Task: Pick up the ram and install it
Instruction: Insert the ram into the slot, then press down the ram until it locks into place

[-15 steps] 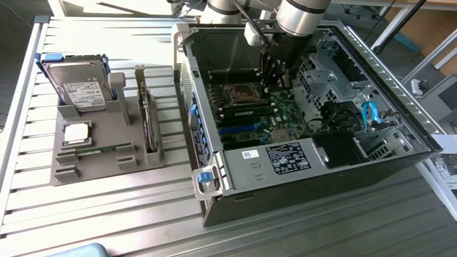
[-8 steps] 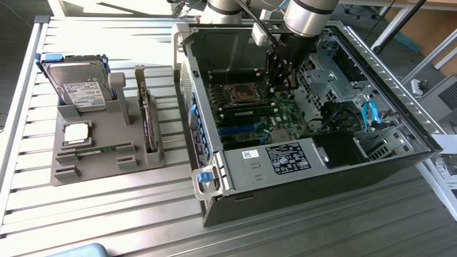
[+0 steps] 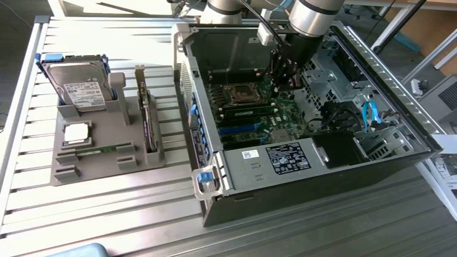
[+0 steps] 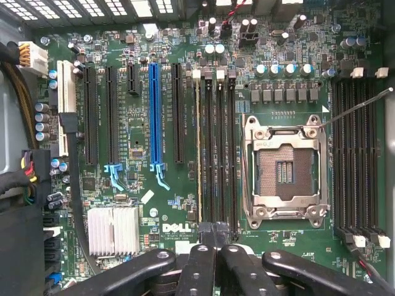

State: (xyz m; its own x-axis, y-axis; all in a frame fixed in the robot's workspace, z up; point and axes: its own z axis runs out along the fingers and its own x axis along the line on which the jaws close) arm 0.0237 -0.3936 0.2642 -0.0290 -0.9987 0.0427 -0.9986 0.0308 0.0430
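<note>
The hand (image 3: 286,84) hangs deep inside the open computer case (image 3: 236,166), low over the motherboard (image 4: 139,179). In the wrist view its fingertips (image 4: 213,237) are pressed together beside the empty CPU socket (image 4: 285,166), at one end of the bank of memory slots (image 4: 219,148). Nothing visible sits between them.

The ram (image 3: 96,151), a thin green stick, stands on its edge in the rear pair of slotted supports of the grey holder (image 3: 107,170) on the slatted worktop (image 3: 107,219). That is at the exterior view's left, well apart from the hand. The square processor chip (image 3: 77,133) lies just behind it. The hard drive (image 3: 80,88) and the dark expansion card (image 3: 146,126) stand upright nearby.

A pale edge (image 4: 199,148) runs along the slot nearest the expansion connectors. It may be a module seen edge-on, but I cannot tell.

The risks, as I judge them, come from how tight the space is:
- The hand could catch the raised socket lever (image 4: 355,110) or the case wall if it travels sideways at this height.
- Pressed-together fingertips brushing the board could damage the small capacitors or the open socket's contacts.
- At the holder, the ram's shallow seat and the processor chip next to it leave little room. A slightly offset pinch could tilt the stick or nudge the chip.
</note>
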